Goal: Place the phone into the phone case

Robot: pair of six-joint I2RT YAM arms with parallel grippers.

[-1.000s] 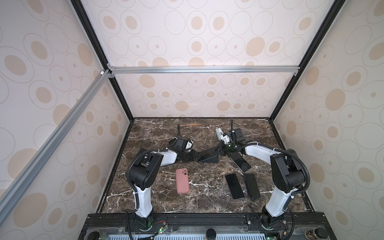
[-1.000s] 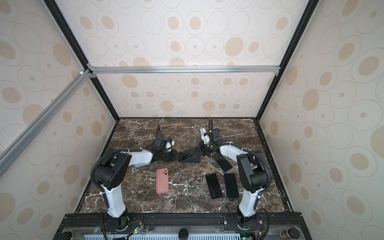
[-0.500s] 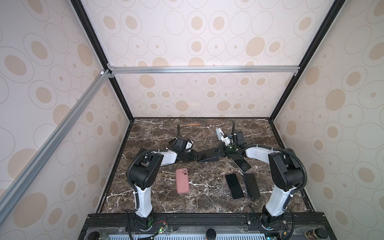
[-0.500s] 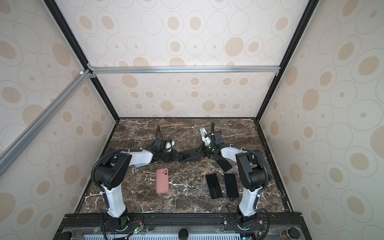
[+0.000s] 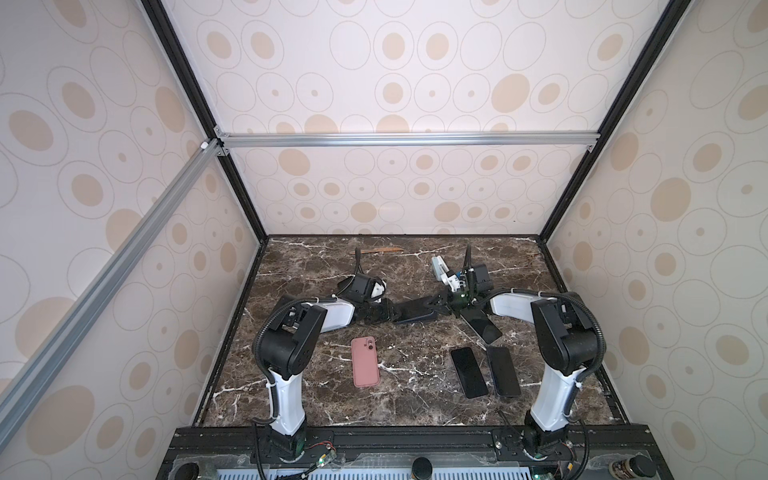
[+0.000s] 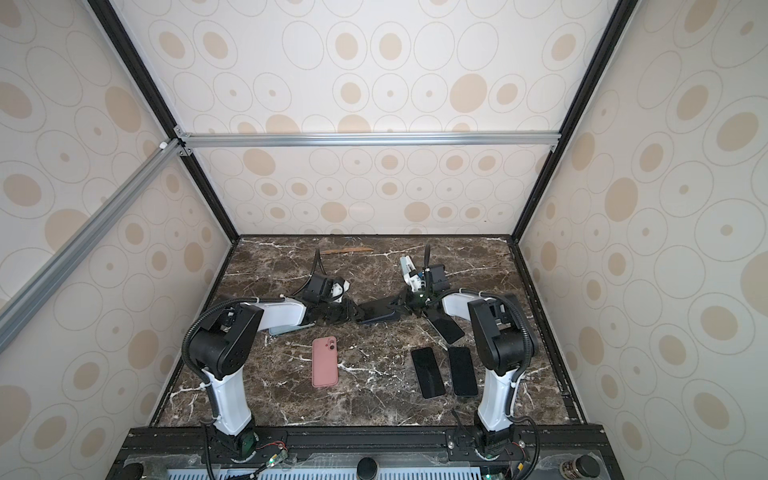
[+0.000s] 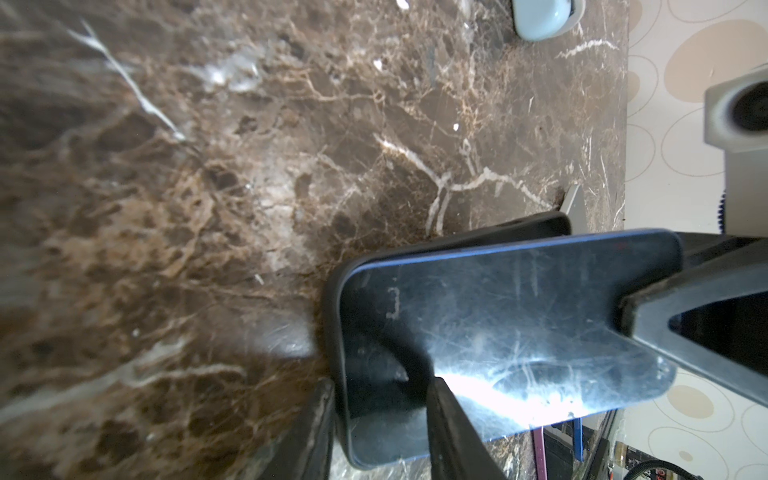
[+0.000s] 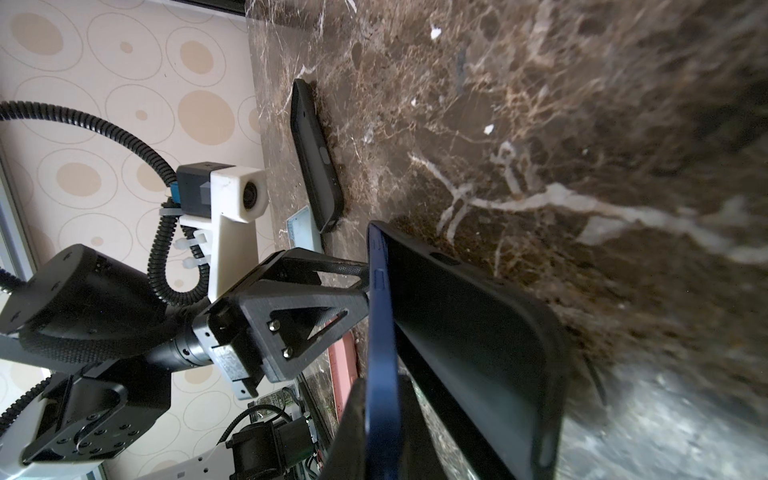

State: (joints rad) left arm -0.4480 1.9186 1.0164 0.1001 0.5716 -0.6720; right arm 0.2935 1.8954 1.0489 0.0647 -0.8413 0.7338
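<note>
Grips one short end of the black phone case (image 8: 478, 332) with the left gripper (image 8: 362, 286), fingers narrowed onto it from both faces. Pinches the blue-edged phone (image 7: 519, 324) at the opposite end with the right gripper (image 5: 444, 305), fingers nearly together on the thin body. Brings the two arms tip to tip over the middle of the marble tabletop (image 5: 415, 415), a little toward the rear, with phone and case bridging the space between them.

In the left wrist view: one short end of the phone tucked inside the case's end wall, the rest angled up and out past the rim. In the right wrist view: phone and case touching at the left gripper's end and spreading apart toward the right gripper. Phone not yet seated flat in the case. Cannot tell whether the case's lower edge touches the marble.

Elsewhere, lying flat on the tabletop:
- a pink case (image 5: 365, 361) in front of the left arm
- a black phone (image 5: 468, 372) and a second black phone (image 5: 503, 371) side by side near the right arm's base
- a third black slab (image 5: 482, 326) just beneath the right forearm
- a pale blue item (image 7: 540, 20) partly under the left forearm
- a thin wooden stick (image 5: 376, 250) near the back wall
</note>
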